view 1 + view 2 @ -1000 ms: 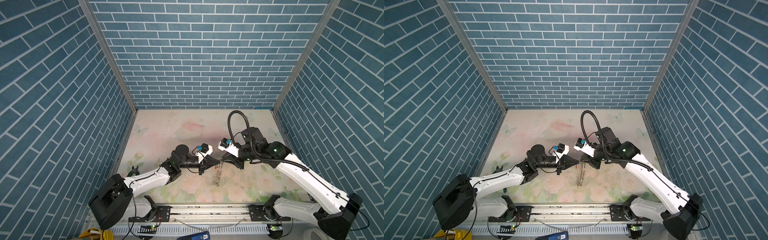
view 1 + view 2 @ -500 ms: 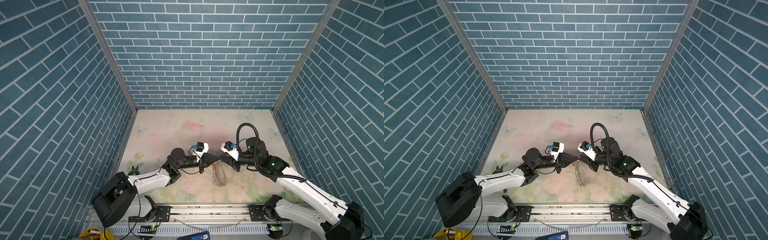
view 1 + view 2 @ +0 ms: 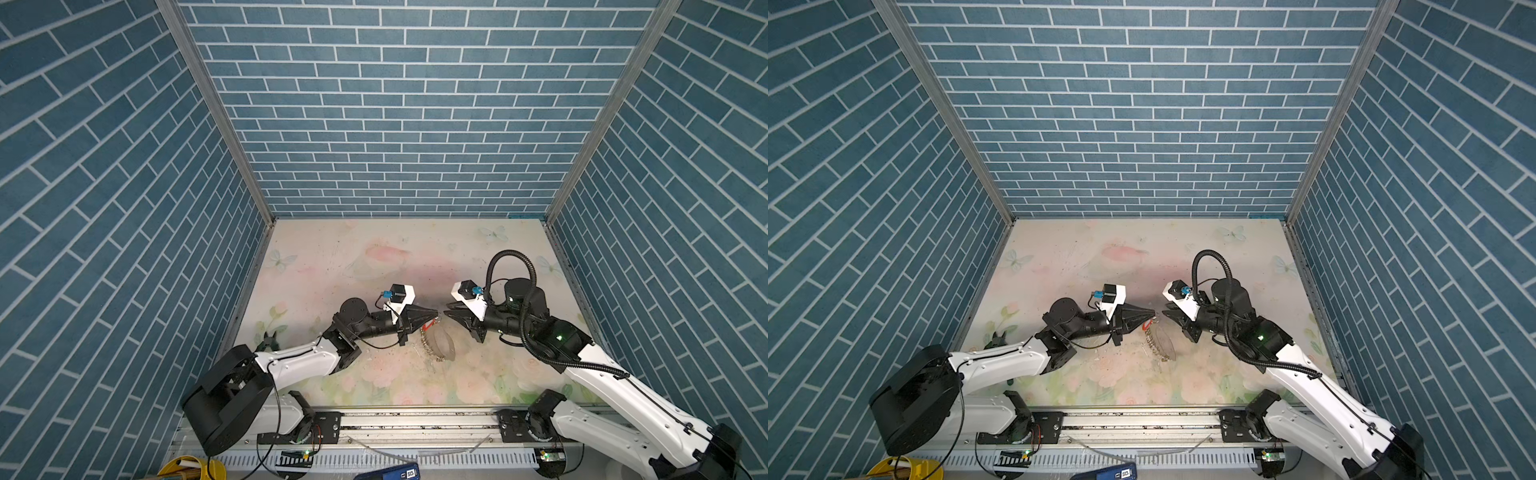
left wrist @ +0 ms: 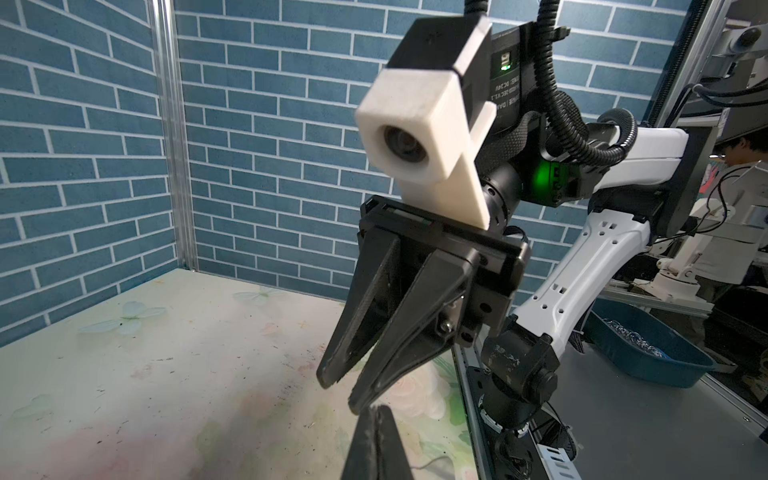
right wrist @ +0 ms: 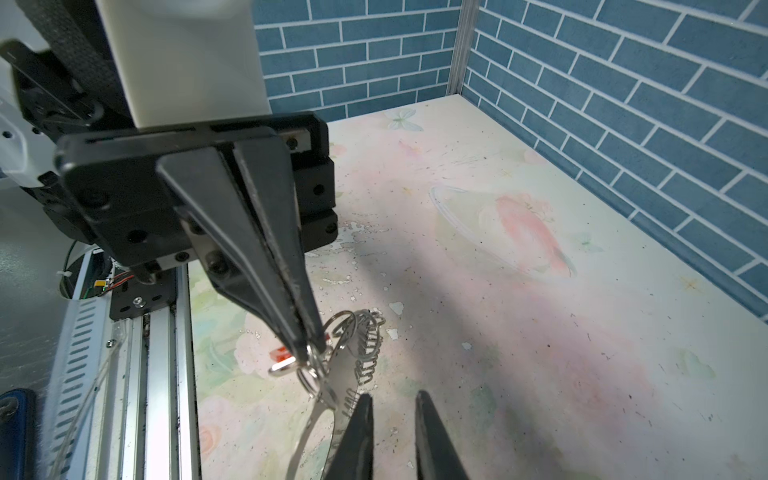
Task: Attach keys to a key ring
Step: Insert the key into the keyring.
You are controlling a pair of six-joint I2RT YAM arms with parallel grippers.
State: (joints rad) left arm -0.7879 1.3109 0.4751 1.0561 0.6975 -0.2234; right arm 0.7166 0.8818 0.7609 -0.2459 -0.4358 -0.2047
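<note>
**Black left gripper [image 3: 434, 316] clamped on a large, thin, pale metal key ring [image 3: 430, 350] fringed with small silver split rings; black right gripper [image 4: 337, 397] faces it, empty.**
In both top views the two grippers meet almost tip to tip, left and right of the middle of the pale flower-printed table [image 3: 353, 257]. The left gripper's jaws are pressed together on a few small silver rings at the top of the hoop, and the key ring hangs from there towards the table; I cannot tell whether its lower end touches. A small orange-red plastic key tag [image 5: 282, 358] dangles just beside the left fingertips, on their near side. The right gripper's jaws stand narrowly apart with nothing between them, just right of the hoop.
</note>
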